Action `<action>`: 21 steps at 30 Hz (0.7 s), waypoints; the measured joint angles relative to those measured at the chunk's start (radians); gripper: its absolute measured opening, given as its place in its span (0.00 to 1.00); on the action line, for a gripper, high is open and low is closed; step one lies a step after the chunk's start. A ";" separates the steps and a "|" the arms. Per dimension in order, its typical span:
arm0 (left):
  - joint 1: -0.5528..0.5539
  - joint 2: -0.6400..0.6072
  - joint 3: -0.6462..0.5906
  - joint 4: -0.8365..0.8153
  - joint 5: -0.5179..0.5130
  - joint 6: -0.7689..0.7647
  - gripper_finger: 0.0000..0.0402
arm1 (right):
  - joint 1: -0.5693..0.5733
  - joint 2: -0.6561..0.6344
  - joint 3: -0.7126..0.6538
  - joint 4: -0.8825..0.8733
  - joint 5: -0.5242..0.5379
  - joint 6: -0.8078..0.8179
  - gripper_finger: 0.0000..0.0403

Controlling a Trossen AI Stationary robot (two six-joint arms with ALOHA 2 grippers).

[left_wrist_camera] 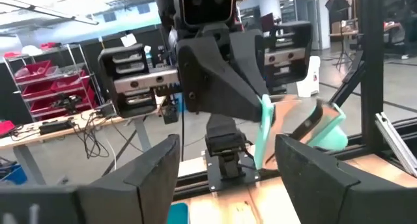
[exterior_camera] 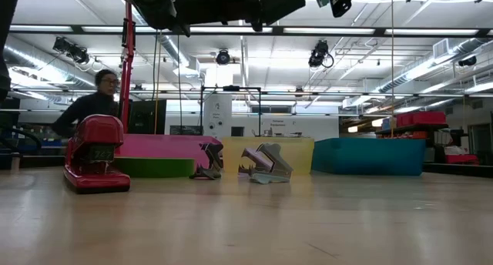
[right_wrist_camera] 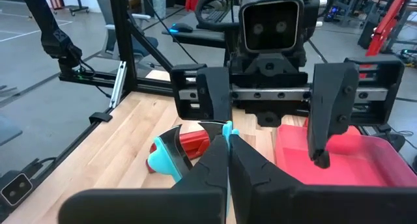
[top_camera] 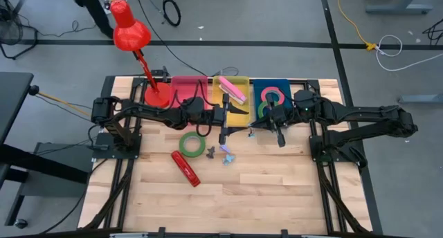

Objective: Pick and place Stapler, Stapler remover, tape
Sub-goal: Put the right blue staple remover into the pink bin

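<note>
Left end effector (top_camera: 223, 135) spread — low and high views show a person (exterior_camera: 91, 109).

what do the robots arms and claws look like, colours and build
Both arms are dark, near-black, jointed segments with black cables along them. The left claw has two flat, blocky black fingers on a horizontal metal rail, below a boxy black wrist camera housing. The right claw has the same rail and wedge-shaped black fingers. No other markings are legible on either.
</note>
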 joint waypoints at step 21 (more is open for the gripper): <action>-0.004 -0.001 0.000 0.005 0.063 0.003 0.39 | 0.000 0.000 0.000 -0.007 0.000 0.000 0.00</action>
